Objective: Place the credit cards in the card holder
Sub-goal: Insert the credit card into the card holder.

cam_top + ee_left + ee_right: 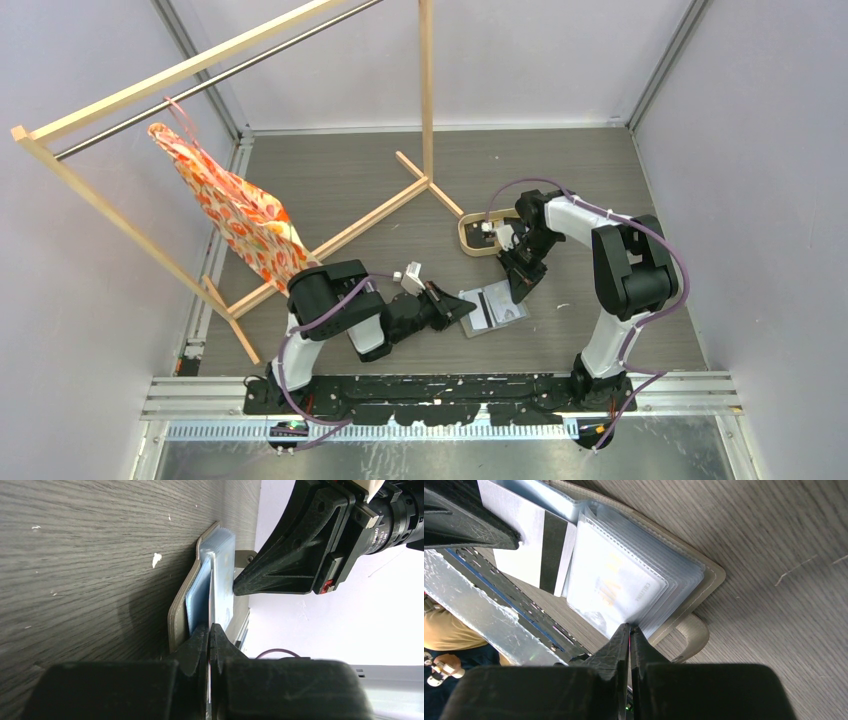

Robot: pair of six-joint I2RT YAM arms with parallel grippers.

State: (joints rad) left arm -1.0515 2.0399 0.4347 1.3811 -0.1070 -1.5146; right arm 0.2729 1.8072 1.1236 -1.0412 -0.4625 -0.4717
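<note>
Now my left gripper (210,631) pinches a striped white credit card (531,550) at the sleeves of the open card holder (492,308), near the table's middle, a little toward the near side. My right gripper (630,629), fingers together, pins the sleeves. Next, I judge, a straight, gentle push.

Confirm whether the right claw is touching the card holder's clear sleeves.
Touching. The right wrist view shows the right claw shut, its tips pinching the edge of the clear sleeves of the card holder. The left claw grips a credit card.
</note>
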